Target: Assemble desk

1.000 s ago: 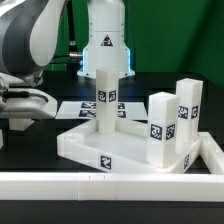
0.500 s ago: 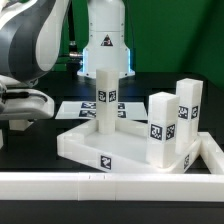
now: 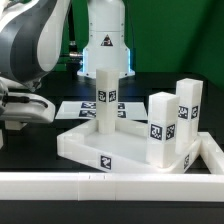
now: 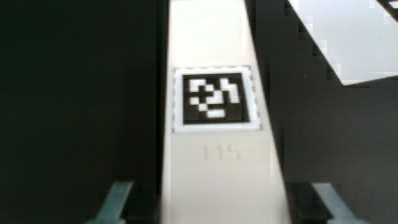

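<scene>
A: Desk leg lies on the dark tabletop between your gripper fingers; whether they're pinching yet, I can't tell.
B: Rigid, light, smooth plastic, probably. Squeeze its flat sides.

A long white plastic block leg is seen running lengthwise through the wrist view, with a square black-and-white tag fixed on its face and a faint embossed number below the tag. The gripper is placed astride it, one grey-green finger showing at each side of the leg; contact cannot be made out. Part of a flat white sheet is seen on the dark surface beside the leg.
</scene>
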`<state>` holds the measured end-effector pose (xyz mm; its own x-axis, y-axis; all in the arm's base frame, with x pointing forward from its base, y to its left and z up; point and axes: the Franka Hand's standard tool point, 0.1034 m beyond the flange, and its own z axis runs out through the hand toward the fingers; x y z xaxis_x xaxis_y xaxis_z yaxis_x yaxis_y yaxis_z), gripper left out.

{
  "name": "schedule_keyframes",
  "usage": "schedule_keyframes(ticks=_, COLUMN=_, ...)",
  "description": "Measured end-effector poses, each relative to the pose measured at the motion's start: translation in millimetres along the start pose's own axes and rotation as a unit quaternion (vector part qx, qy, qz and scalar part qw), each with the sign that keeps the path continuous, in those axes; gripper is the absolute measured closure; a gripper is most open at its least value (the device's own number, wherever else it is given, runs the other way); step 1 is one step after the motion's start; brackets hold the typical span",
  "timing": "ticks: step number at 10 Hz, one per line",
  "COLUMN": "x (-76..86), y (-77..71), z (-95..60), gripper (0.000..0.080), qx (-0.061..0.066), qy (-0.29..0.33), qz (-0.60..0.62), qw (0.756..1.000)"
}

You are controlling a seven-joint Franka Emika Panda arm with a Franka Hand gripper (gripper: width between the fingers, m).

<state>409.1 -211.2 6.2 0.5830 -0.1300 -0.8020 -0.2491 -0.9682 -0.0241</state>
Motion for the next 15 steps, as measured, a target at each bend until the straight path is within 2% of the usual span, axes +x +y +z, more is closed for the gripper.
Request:
schedule_keyframes(ticks=2, x=-0.6, y=-1.5, z=-2.2, gripper=0.0511, qx=-0.001, qy=0.002, qz=-0.002, qw=1.0)
schedule_keyframes(ticks=3, x=-4.9, y=-4.6, z=-10.1, gripper=0.0511, qx=0.001, qy=0.008, qz=-0.012, qw=1.0)
schedule_keyframes(ticks=5, x=-26.3, y=-18.2, z=-40.6, gripper=0.0511, qx=0.007, qy=0.021, qz=-0.032, qw=0.999)
schedule_keyframes(ticks=6, x=-34.1, y=-24.8, z=-54.0, gripper=0.0511, qx=0.007, qy=0.035, qz=-0.066, qw=0.997)
schedule_keyframes(ticks=11, x=-35.7, y=-26.3, z=-56.1, gripper=0.0509, qx=0.008, qy=0.039, qz=-0.068, qw=0.997)
schedule_keyframes(ticks=12, x=-41.2, y=-34.8, z=-62.4, gripper=0.0509, qx=0.01, qy=0.031, qz=-0.053, qw=0.998)
schedule_keyframes(ticks=13, x=-38.4, y=-46.6, z=-75.8, gripper=0.0509, qx=0.018, qy=0.067, qz=-0.048, qw=0.996)
schedule_keyframes(ticks=14, x=-44.8, y=-59.8, z=-88.9, gripper=0.0509, qx=0.021, qy=0.09, qz=-0.033, qw=0.995)
schedule_keyframes(ticks=15, x=-47.6, y=-74.1, z=-102.2, gripper=0.0509, qx=0.038, qy=0.132, qz=-0.018, qw=0.99)
